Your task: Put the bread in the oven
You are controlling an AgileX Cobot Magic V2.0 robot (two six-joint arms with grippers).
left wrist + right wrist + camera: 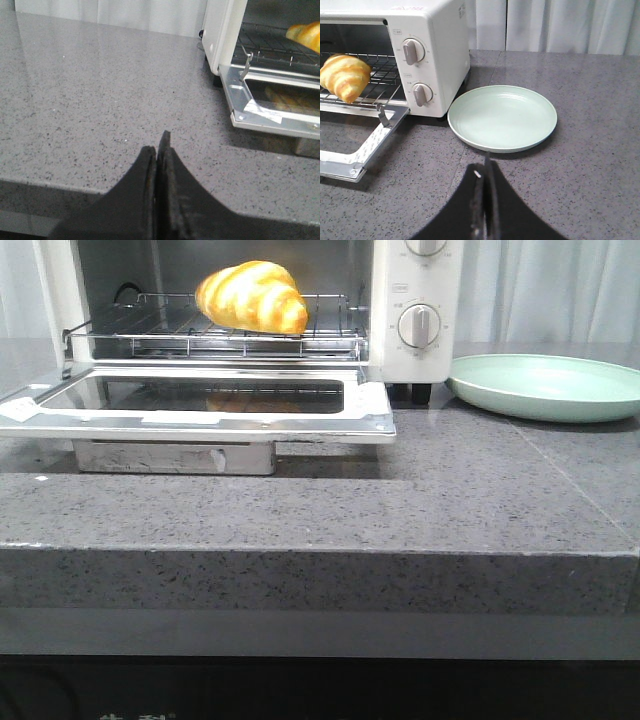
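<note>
Grey speckled stone counter [450,500] runs to pale curtains [560,25].

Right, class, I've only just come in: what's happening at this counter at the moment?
Nothing is being handled just now. The bread lies on the wire rack inside the oven, whose door hangs open. A green plate beside the oven holds nothing. The left gripper and right gripper both hover over the counter with jaws shut, holding nothing.
</note>
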